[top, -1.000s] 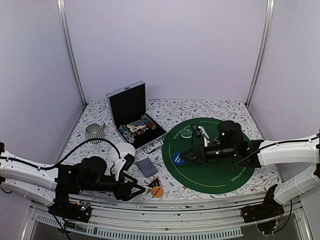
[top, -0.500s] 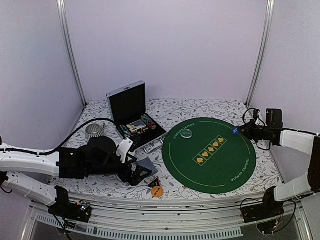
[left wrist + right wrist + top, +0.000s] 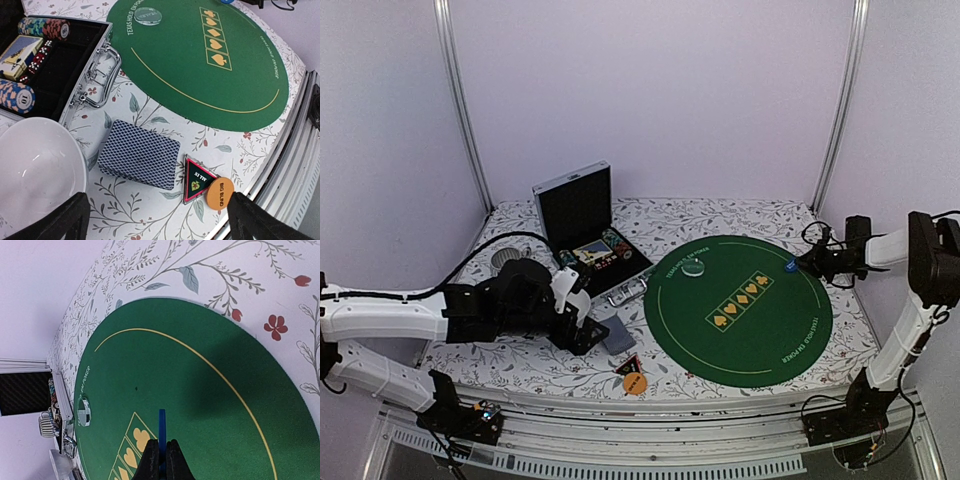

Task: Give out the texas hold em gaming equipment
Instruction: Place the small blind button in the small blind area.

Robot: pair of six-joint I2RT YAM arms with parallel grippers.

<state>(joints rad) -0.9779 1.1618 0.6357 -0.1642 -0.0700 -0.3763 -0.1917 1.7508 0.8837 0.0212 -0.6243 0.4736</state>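
Note:
A grey-blue-backed deck of cards (image 3: 139,160) (image 3: 614,334) lies on the floral table. Beside it are a black red-edged triangle (image 3: 197,180) (image 3: 628,365) and an orange disc (image 3: 220,192) (image 3: 635,383), the two touching. My left gripper (image 3: 159,217) (image 3: 588,335) hovers open over them, holding nothing. My right gripper (image 3: 162,455) (image 3: 807,260) is shut on a blue disc (image 3: 162,427) (image 3: 789,265), held on edge above the right rim of the green mat (image 3: 740,320). A clear-white disc (image 3: 148,16) (image 3: 693,267) lies on the mat's far side. Stripe-edged chips (image 3: 15,97) sit in the case.
An open black case (image 3: 575,205) with chips, dice and a card box stands at the back left, with a grey ribbed mug (image 3: 505,260) to its left. A white bowl (image 3: 35,165) sits left of the deck, under my left arm. The table's near edge rail (image 3: 295,165) is close.
My right arm swung from the mat's left part to its right rim, carrying the blue disc. My left gripper opened wide and moved from the orange disc towards the deck.

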